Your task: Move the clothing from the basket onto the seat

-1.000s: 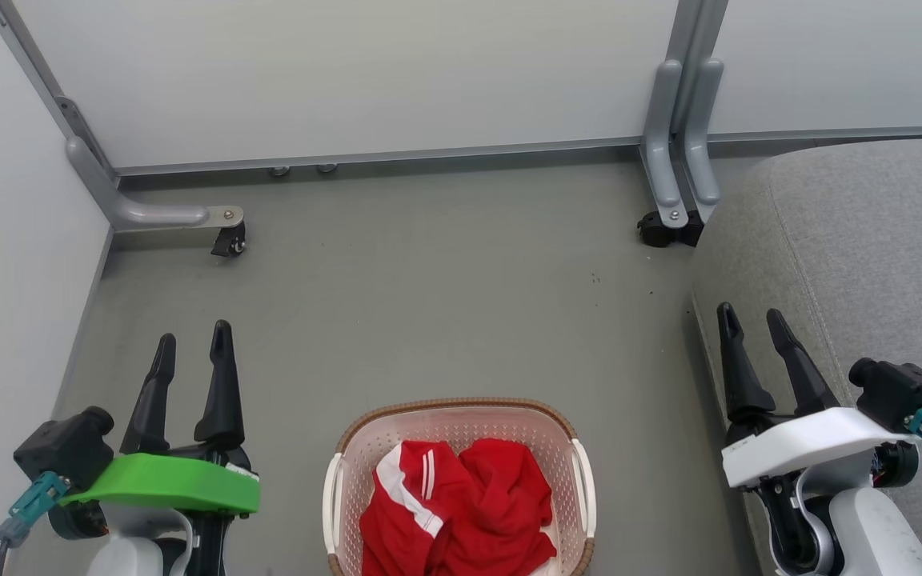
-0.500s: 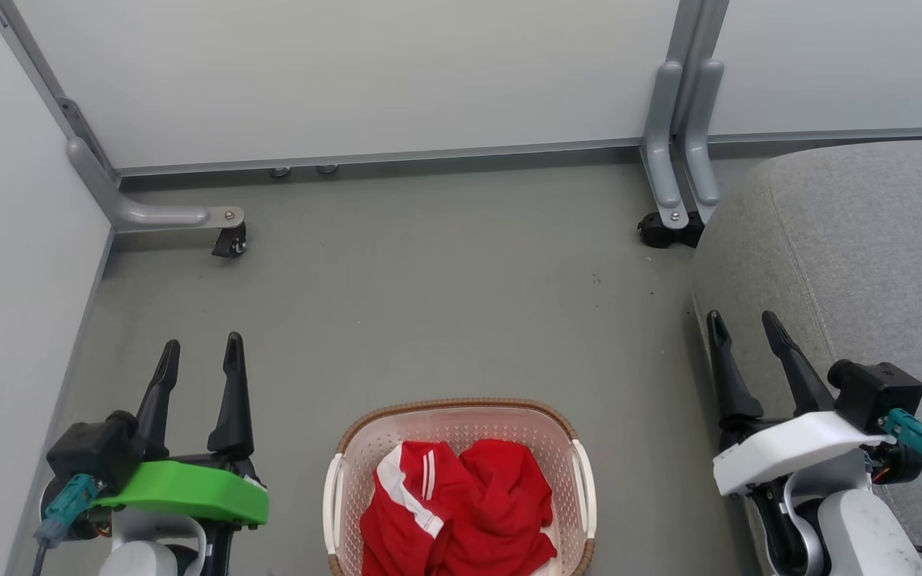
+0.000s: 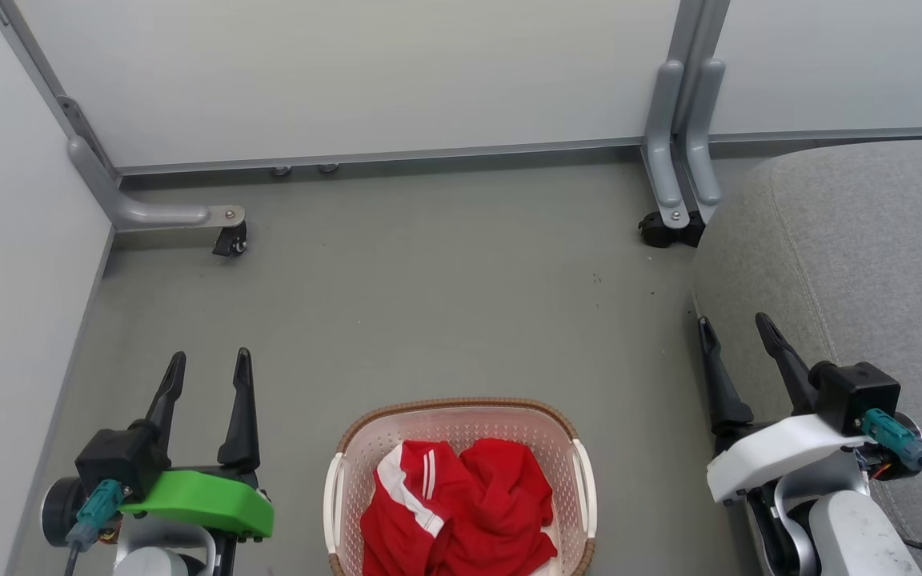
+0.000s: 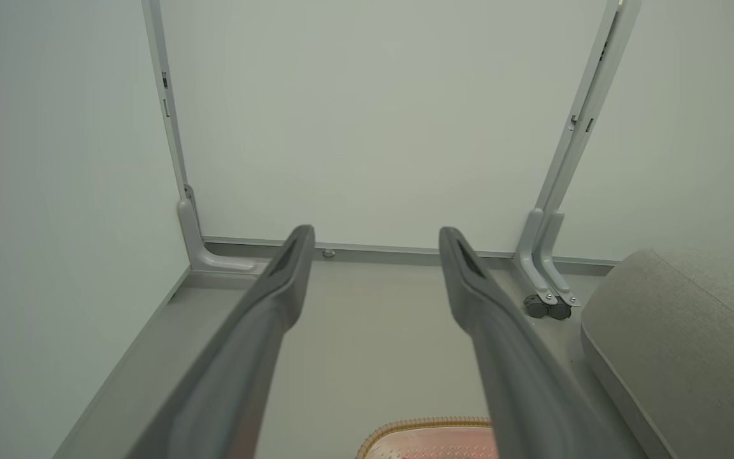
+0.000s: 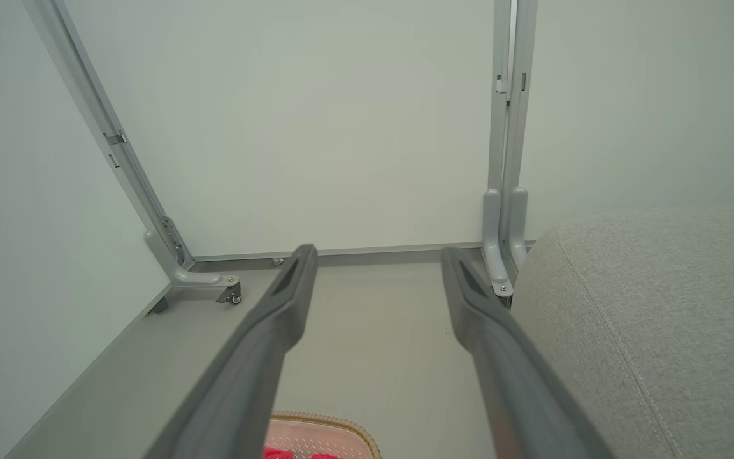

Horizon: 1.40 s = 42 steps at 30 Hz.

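L pincer (image 3: 211,354) & R pincer (image 3: 731,320) both apart, empty, either side of basket (image 3: 461,402) w/ red clothing (image 3: 461,504)

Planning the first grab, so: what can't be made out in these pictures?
Head view: the basket is cut off at its near end by the bottom edge.
Head view: the clothing is bunched, so the number of pieces is unclear; it hides the basket's floor.
Head view: the seat runs off the right edge.
Wrist views: the basket is a sliver at the bottom edge.
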Available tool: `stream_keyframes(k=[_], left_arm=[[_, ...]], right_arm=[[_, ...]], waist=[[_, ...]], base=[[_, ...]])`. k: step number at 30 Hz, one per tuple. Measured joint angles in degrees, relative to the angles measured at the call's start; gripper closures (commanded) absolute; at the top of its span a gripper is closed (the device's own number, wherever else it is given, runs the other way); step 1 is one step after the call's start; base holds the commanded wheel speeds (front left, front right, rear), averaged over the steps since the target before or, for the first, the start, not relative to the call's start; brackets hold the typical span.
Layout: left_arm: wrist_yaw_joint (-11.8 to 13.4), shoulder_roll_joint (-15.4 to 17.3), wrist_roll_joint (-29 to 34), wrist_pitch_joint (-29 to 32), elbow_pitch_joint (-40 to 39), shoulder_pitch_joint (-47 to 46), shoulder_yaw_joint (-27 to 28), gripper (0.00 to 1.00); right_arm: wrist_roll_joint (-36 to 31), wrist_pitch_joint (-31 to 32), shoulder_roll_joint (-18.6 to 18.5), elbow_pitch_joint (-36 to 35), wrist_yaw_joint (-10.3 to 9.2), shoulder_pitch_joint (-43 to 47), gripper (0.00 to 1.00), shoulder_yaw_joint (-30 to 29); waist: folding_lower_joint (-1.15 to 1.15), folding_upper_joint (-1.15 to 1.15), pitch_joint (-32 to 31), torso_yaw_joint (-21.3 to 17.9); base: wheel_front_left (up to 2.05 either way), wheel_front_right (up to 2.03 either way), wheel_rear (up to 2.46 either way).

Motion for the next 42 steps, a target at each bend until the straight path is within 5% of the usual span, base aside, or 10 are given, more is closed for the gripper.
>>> stream_keyframes(k=[25, 42], left_arm=[[-0.07, -0.96, 6.70, -2.64, 4.05, -0.08, 1.07, 0.00], [-0.25, -1.27, 5.35, -2.77, 6.16, -0.64, 1.34, 0.00]], right_arm=[[-7.28, 0.52, 0.45, 0.10, 0.10, 0.27, 0.00, -0.03], [-5.08, 0.77, 0.47, 0.62, 0.10, 0.26, 0.00, 0.03]], waist=[[0.00, 0.00, -0.03, 0.33], [0.00, 0.00, 0.00, 0.27]], base=[[0.00, 0.00, 0.00], [0.00, 0.00, 0.00]])
